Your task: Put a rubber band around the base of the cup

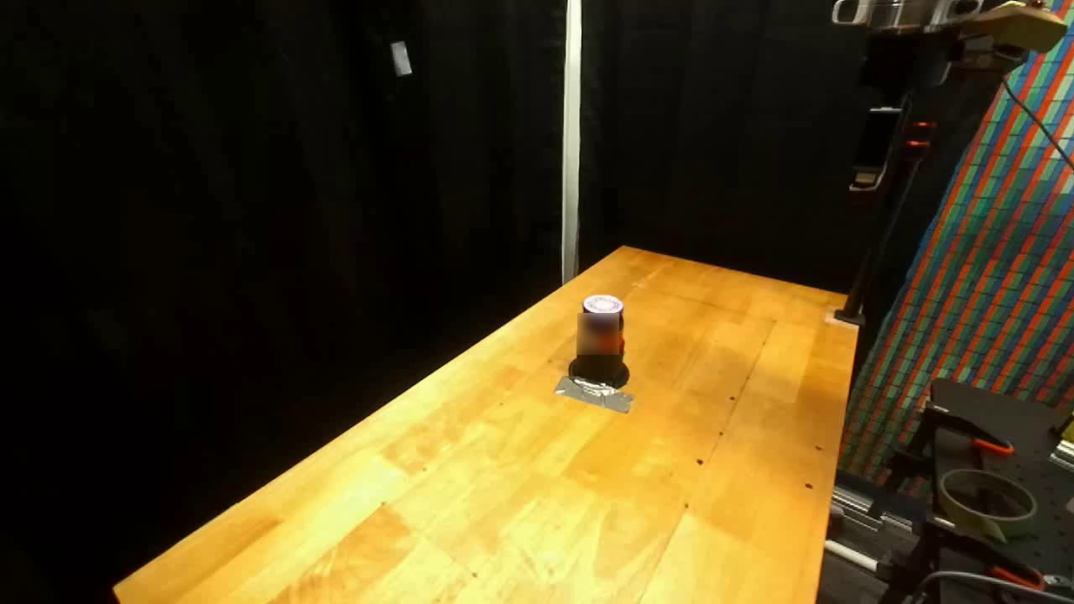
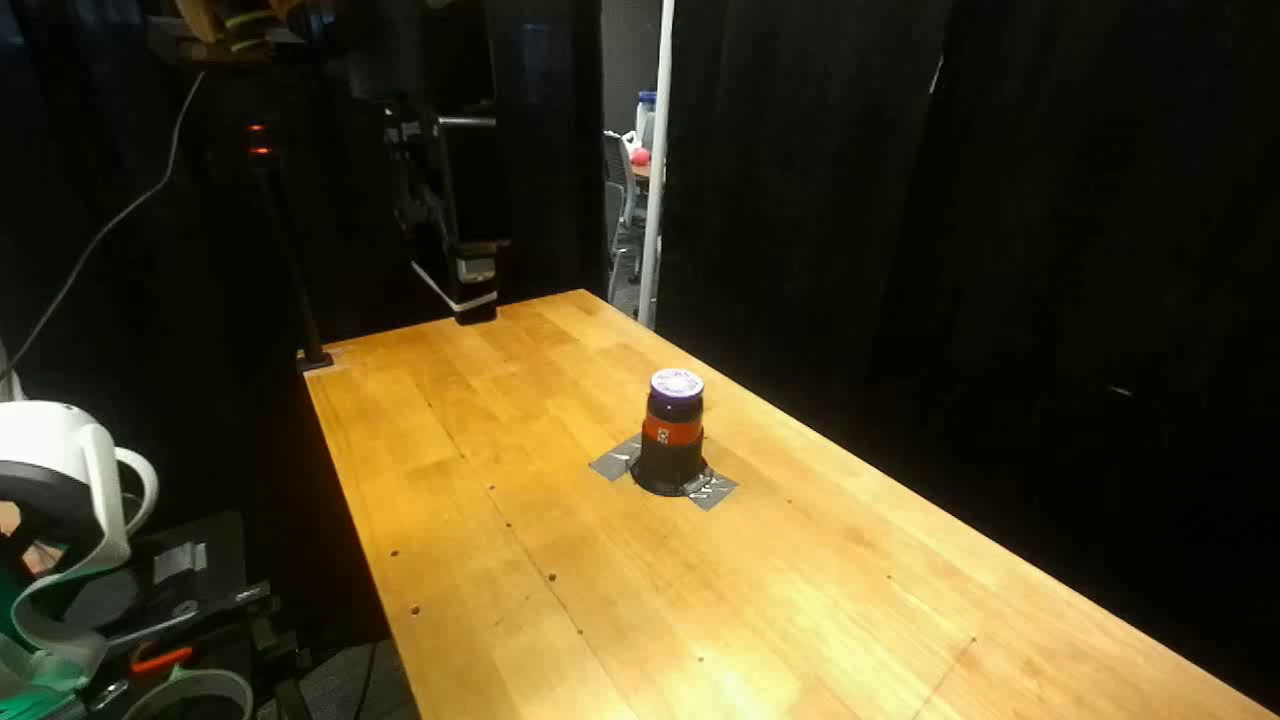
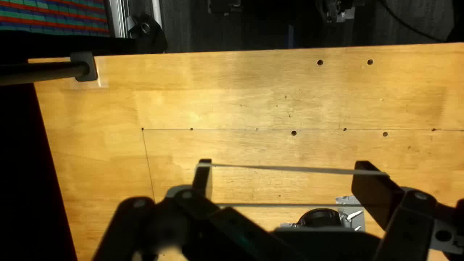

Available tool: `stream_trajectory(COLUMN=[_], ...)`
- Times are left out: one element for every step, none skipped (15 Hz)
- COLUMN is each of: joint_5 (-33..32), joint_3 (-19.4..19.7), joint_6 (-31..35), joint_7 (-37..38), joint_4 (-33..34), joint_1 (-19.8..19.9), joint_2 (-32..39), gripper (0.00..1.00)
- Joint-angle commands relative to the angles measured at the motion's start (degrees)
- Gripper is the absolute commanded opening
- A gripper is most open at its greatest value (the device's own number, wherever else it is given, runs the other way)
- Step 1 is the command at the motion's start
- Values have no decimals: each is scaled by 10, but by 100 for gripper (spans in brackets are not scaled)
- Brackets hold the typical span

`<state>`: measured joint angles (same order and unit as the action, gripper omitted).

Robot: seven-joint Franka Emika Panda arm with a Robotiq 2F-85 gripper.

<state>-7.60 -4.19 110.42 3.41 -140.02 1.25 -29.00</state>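
Observation:
The cup [image 1: 602,335] stands upright on the wooden table, dark with an orange band and a pale, printed top; in an exterior view a blurred patch covers part of it. It also shows in an exterior view [image 2: 672,432]. In the wrist view only part of its black lower end [image 3: 320,217] shows; my gripper's body hides the rest. My gripper [image 3: 287,174] is open, fingers wide apart, with a pale rubber band [image 3: 302,169] stretched around both fingers. The gripper hangs apart from the cup, towards the pole end of the table in an exterior view [image 2: 475,295].
Grey tape [image 2: 712,490] lies at the cup's foot on the table [image 2: 560,400]. A dark upright pole stands at a table corner [image 3: 86,67]. Black curtains [image 1: 294,210] hang along one side. A side bench with a tape roll [image 1: 988,503] stands beyond the table edge.

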Motion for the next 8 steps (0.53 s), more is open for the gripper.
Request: stream_trajectory(joint_5=[-3,-3,-3,-3,-3,-3,-3,-3], joint_3=[5,5,5,5,5,5,5,5], joint_6=[-1,-1,-1,-1,-1,-1,-1,-1], joint_7=[2,2,2,2,2,2,2,2], joint_4=[3,6,8,9,10,10,10,10], joint_1=[-6,-6,-6,-6,-6,-6,-6,-6], joint_2=[1,0,-1,-2,-2,-2,-2,-2], gripper=[100,100,100,100,100,100,100,100])
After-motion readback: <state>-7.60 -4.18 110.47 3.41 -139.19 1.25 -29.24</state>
